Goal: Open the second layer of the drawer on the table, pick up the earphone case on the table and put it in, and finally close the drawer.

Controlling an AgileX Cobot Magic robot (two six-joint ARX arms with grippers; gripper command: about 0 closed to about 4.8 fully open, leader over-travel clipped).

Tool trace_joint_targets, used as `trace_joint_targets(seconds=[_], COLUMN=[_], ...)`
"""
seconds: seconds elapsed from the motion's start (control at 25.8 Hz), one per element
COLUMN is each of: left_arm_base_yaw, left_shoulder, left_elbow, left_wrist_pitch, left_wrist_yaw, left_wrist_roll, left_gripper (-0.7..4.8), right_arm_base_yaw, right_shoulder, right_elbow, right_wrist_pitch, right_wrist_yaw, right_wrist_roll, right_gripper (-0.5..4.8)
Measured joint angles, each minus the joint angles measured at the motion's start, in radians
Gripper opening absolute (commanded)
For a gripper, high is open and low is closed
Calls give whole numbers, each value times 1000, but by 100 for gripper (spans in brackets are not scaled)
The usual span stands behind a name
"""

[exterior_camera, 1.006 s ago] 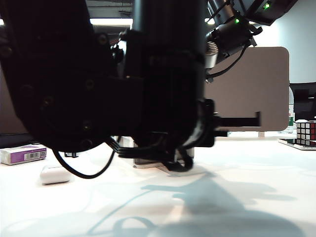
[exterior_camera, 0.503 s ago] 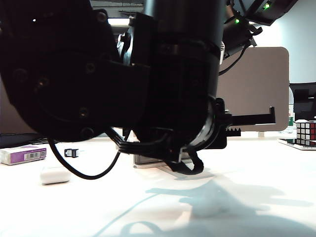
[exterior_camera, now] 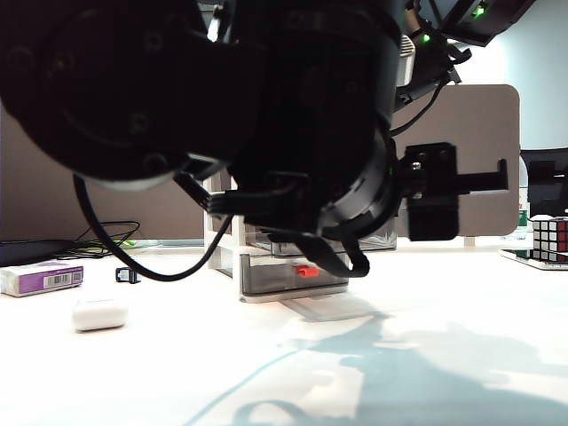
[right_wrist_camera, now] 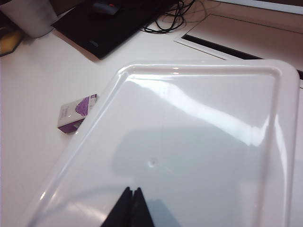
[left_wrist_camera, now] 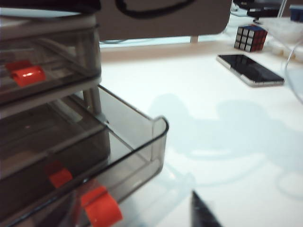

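Blocked across most of the exterior view by the dark bulk of the left arm (exterior_camera: 177, 115), with a black cable loop hanging below it and only the lower part of the drawer (exterior_camera: 266, 275) showing behind. To the left on the table (exterior_camera: 426, 355): a purple-and-white box (exterior_camera: 42, 278), a tiny black clip (exterior_camera: 128, 275) and, nearest the camera, the earphone case (exterior_camera: 98, 313), small, glossy white and rounded, lying well apart from the drawer and from both grippers. At the far right edge, a Rubik's cube (exterior_camera: 550, 238); behind, the brown divider panel (exterior_camera: 470, 142). From the left wrist, also a dark phone (left_wrist_camera: 251, 69) lying flat near the cube. Left gripper (exterior_camera: 435, 191) raised in front of the panel, right of the drawer; only 1 dark fingertip (left_wrist_camera: 202, 213) seen from its own camera, clear of the unit, but the jaws are part open. Second layer (left_wrist_camera: 142, 146) standing out from the white frame, smoky grey and translucent, with a red-orange handle (left_wrist_camera: 99, 210) on its front; top drawer (left_wrist_camera: 52, 61) pushed in above it. Right gripper (right_wrist_camera: 130, 208) over the unit's glossy white top (right_wrist_camera: 199, 142), fingers pressed together with nothing between them; contact with the top not clear. Beyond that top, the purple box again and black cables (right_wrist_camera: 175, 16).
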Motion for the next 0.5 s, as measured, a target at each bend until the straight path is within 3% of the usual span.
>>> trace_joint_targets(seconds=[0.27, 0.39, 0.43, 0.5], left_arm_base_yaw=[-61, -146, -154, -146], left_shoulder=[-115, -311, -401, -504], left_elbow=[-50, -185, -240, -303], left_wrist_pitch=[-163, -219, -241, -274], left_wrist_yaw=[-35, -83, -135, -145], left_wrist_roll=[-11, -24, -25, -27], left_gripper=[282, 280, 276, 237], right_arm_base_yaw=[0, 0, 0, 0], right_shoulder=[0, 0, 0, 0], right_elbow=[0, 0, 0, 0], right_wrist_pitch=[0, -3, -4, -4], right_wrist_yaw=[-1, -1, -1, -1], right_wrist_roll=[0, 0, 0, -1], right_gripper=[-5, -5, -5, -5])
